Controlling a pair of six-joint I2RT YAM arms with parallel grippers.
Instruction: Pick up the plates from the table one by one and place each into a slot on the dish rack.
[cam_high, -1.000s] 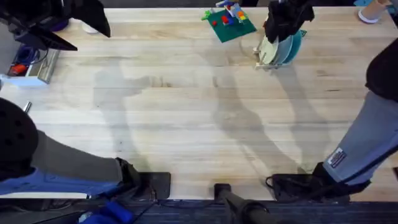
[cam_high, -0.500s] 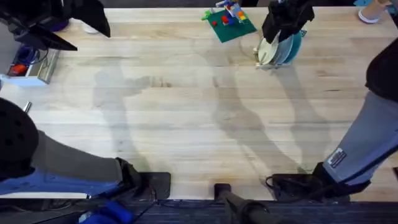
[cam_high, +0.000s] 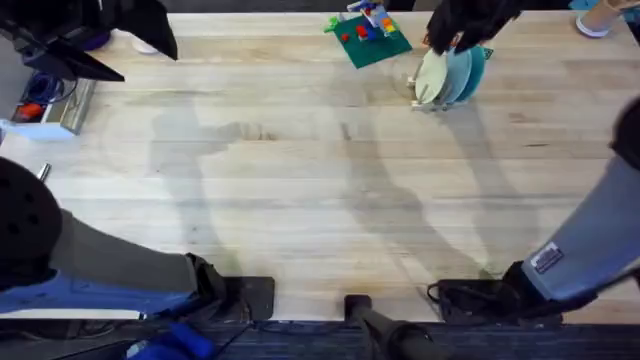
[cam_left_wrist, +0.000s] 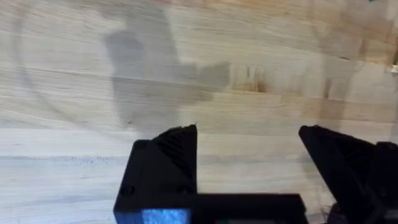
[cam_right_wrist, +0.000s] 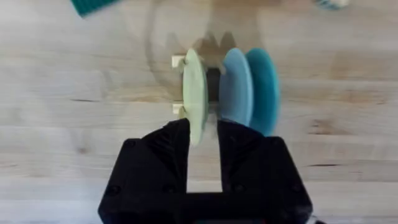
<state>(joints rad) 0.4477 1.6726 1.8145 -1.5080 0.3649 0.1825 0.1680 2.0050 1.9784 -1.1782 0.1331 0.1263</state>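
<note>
The cream-white plate, the light blue plate and the teal plate are showing plain colours. The dish rack is looking pale wood. The counter is showing tan wood grain. The right tool is looking black.

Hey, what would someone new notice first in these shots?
Three plates standing on edge in the dish rack at the table's far right: cream plate, light blue plate, teal plate. The right gripper straddles the cream plate's rim. A green baseplate lies just left of the rack.
</note>
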